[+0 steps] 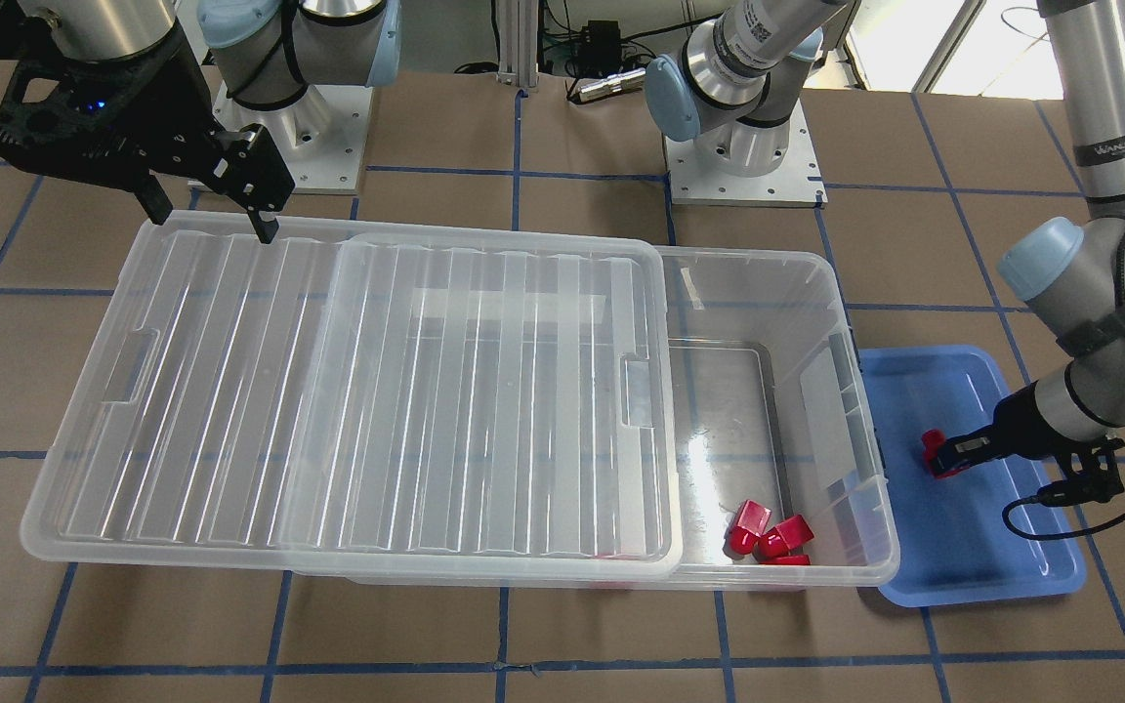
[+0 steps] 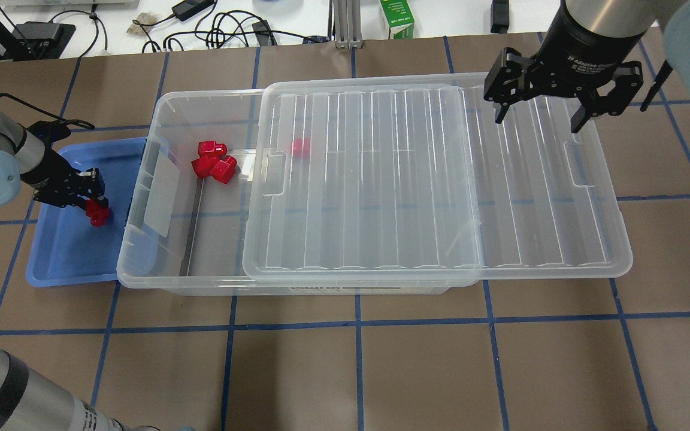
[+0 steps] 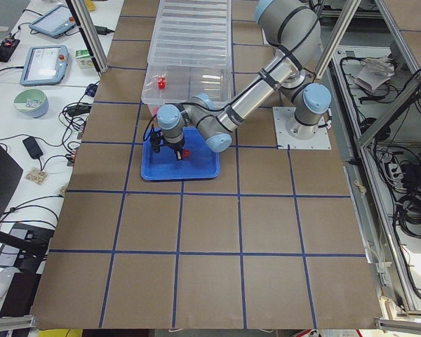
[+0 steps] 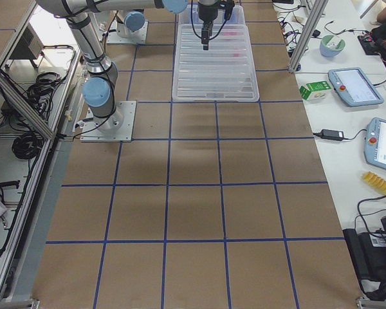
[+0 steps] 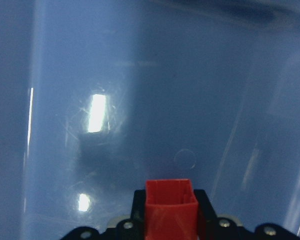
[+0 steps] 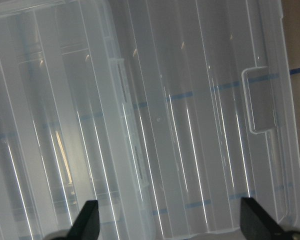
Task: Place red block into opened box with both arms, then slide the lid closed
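Note:
My left gripper (image 1: 948,457) is shut on a small red block (image 1: 934,451) and holds it low over the blue tray (image 1: 973,561). The left wrist view has that red block (image 5: 170,207) pinched between the fingers. The clear box (image 2: 135,239) lies beside the tray, uncovered at that end. Its ribbed lid (image 2: 411,179) covers the rest and overhangs the far end. My right gripper (image 2: 538,124) hangs open high above the overhanging part of the lid (image 6: 190,125), holding nothing.
A cluster of red blocks (image 2: 213,164) lies on the box floor in the uncovered end, and one more (image 2: 301,146) shows through the lid. Cables and a green carton (image 2: 397,18) sit beyond the table's far edge.

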